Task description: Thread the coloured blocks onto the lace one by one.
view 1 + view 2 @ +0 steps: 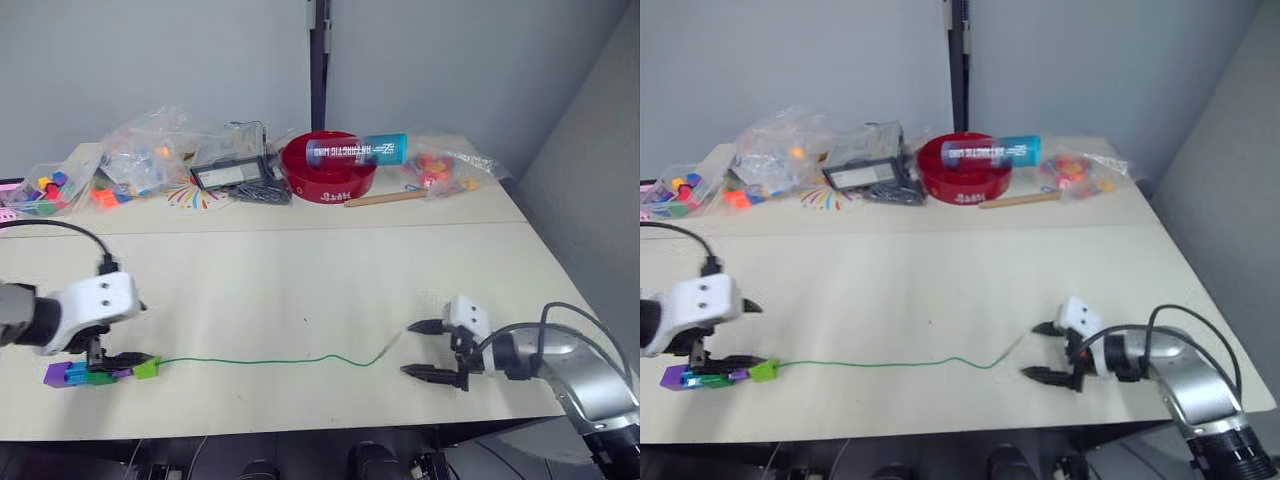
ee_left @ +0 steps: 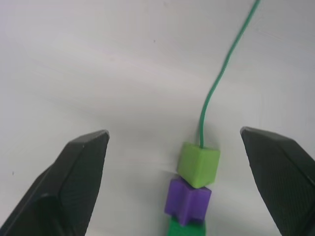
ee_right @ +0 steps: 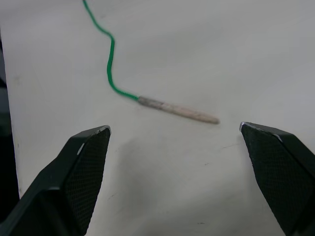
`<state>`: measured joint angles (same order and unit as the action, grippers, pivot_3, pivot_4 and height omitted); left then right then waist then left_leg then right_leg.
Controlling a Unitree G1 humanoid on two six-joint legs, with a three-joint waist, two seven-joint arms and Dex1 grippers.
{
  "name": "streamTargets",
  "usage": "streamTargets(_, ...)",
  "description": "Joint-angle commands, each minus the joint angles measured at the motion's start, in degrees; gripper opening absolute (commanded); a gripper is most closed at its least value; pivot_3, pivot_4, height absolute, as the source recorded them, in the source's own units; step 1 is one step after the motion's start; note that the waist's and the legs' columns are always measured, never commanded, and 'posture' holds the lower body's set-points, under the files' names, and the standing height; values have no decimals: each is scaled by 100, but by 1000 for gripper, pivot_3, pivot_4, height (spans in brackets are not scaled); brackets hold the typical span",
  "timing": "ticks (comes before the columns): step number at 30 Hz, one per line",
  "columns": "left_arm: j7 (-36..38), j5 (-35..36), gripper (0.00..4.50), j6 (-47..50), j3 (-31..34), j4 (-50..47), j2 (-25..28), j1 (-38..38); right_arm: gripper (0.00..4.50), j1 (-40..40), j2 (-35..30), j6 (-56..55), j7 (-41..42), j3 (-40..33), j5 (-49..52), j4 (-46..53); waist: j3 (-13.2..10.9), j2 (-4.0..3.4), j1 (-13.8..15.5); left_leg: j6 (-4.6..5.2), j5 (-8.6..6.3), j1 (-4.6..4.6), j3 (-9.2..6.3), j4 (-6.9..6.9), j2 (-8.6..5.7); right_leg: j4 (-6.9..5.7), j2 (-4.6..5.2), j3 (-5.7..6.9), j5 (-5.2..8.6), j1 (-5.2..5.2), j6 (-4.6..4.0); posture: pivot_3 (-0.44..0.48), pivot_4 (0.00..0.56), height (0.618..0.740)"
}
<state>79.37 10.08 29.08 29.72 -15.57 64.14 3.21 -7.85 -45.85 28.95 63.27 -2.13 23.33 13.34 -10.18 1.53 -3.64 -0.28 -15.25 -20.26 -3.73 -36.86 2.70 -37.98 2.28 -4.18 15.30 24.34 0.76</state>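
A row of coloured blocks (image 1: 98,373) lies on the lace at the table's front left, a light green block (image 2: 199,164) at the lace end, then a purple one (image 2: 188,200) and a darker green one (image 2: 187,228). My left gripper (image 2: 173,132) stands open over this row, a finger on each side and touching none. The thin green lace (image 1: 260,361) runs right across the table to its pale stiff tip (image 3: 178,110). My right gripper (image 1: 407,348) is open just right of the tip, which lies flat just ahead of the spread fingers, untouched.
Along the back of the table stand a red bowl (image 1: 328,165) with a tube (image 1: 357,151) across it, a wooden stick (image 1: 385,198), a black device (image 1: 232,172) and bags of toy pieces (image 1: 150,150) (image 1: 445,170). A black cable (image 1: 60,228) loops at the left.
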Motion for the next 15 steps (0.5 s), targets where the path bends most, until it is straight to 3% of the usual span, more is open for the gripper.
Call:
streamTargets(1, -416, 682, 4500, 224, 984, 41, -688, 127, 4453, 160, 81, 243, -369, -609, 411, 443, -6, 7, 3, 0, 0, 0, -3, 0, 1, 1, -1, 3, -1, 0, -1, 0, 150, 731)
streamTargets(5, -522, 1274, 4500, 181, 1700, 349, -1435, 634, 4453, 435, 270, 330, -838, -1012, 531, 615, -12, 26, -13, -1, 0, 4, -5, -2, 1, 0, 0, 2, -1, -6, -1, 0, 150, 731)
streamTargets(15, -727, 1316, 4500, -563, 1991, 1446, -1497, 1415, 4453, 1708, 623, -197, -1348, -1908, 431, 351, -16, 56, 105, -8, 2, 5, -8, -4, -7, 8, 10, 5, -6, -11, 3, 0, 150, 731)
